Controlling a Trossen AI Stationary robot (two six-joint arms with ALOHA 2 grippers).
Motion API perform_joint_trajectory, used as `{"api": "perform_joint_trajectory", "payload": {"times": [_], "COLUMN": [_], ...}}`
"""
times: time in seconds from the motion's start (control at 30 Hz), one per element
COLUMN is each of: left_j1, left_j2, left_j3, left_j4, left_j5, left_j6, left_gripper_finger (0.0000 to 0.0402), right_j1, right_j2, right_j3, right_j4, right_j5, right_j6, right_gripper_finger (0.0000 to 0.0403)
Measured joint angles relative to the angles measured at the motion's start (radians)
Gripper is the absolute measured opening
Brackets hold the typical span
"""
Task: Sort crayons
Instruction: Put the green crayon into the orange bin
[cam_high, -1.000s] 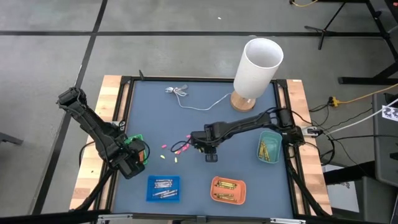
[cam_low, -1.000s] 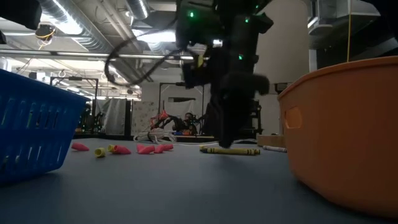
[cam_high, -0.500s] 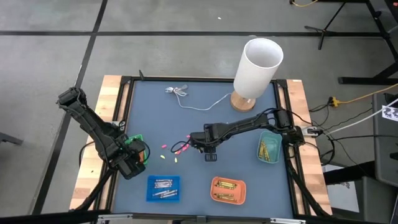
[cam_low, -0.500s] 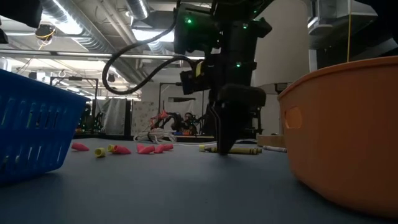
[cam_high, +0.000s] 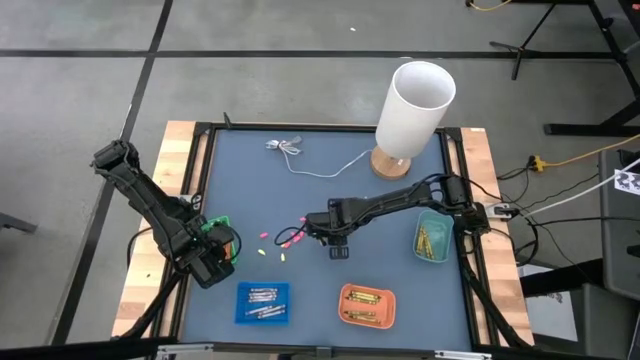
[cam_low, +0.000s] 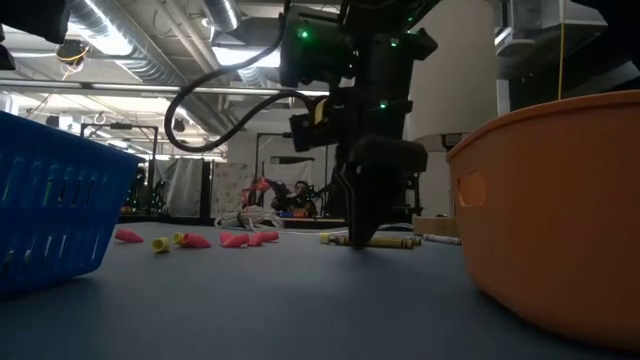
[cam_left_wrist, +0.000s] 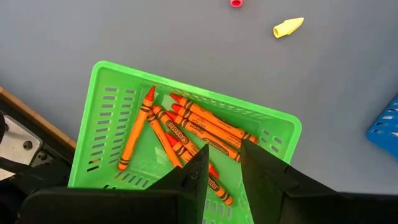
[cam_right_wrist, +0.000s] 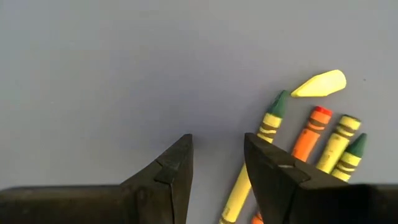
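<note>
Loose crayons (cam_right_wrist: 309, 140) in yellow and orange lie on the blue-grey mat at mid-table, with pink and yellow bits (cam_high: 265, 237) to their left. My right gripper (cam_right_wrist: 217, 146) points down beside them, open, with bare mat between its fingers. In the low view its tips (cam_low: 362, 238) reach table height in front of a yellow crayon (cam_low: 395, 242). My left gripper (cam_left_wrist: 222, 163) hangs open over the green tray (cam_left_wrist: 106, 99) of orange crayons (cam_left_wrist: 199, 124) at the table's left and holds nothing. My right gripper has one finger (cam_right_wrist: 267, 168) standing over the shaft of a yellow, green-tipped crayon (cam_right_wrist: 268, 134), which runs on under it and lies flat on the mat. That finger hides the spot, so I cannot tell whether it touches the crayon.
Near the front edge stand a blue tray (cam_high: 263, 302) and an orange tray (cam_high: 367, 305). A teal tray (cam_high: 433, 237) stands at the right. A tall white cylinder (cam_high: 415, 105) on a wooden base stands at the back, with a thin white cable (cam_high: 300, 155) beside it.
My right gripper has sunk a little. Its open fingertips now stand at table height in front of the yellow crayon.
</note>
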Motion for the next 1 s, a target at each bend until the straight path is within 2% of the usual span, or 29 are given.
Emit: {"api": "perform_joint_trajectory", "payload": {"times": [0.13, 0.4, 0.67, 0.87, 1.0], "left_j1": [0.0, 0.0, 0.0, 0.0, 0.0], "left_j2": [0.0, 0.0, 0.0, 0.0, 0.0], "left_j3": [0.0, 0.0, 0.0, 0.0, 0.0], "left_j4": [0.0, 0.0, 0.0, 0.001, 0.002], "left_j5": [0.0, -0.001, -0.001, -0.001, -0.001], "left_j6": [0.0, 0.0, 0.0, 0.0, 0.0], "left_gripper_finger": [0.0077, 0.0077, 0.0077, 0.0077, 0.0077], "right_j1": [0.0, 0.0, -0.001, -0.03, -0.054], "right_j2": [0.0, -0.001, -0.002, 0.007, 0.02], "right_j3": [0.0, 0.0, 0.0, 0.0, 0.002], "right_j4": [0.009, 0.072, 0.077, 0.073, 0.073], "right_j5": [0.036, 0.044, 0.135, 0.088, 0.017], "right_j6": [0.0, -0.026, -0.027, -0.023, -0.022], "right_gripper_finger": [0.0143, 0.0143, 0.0143, 0.0143, 0.0143]}}
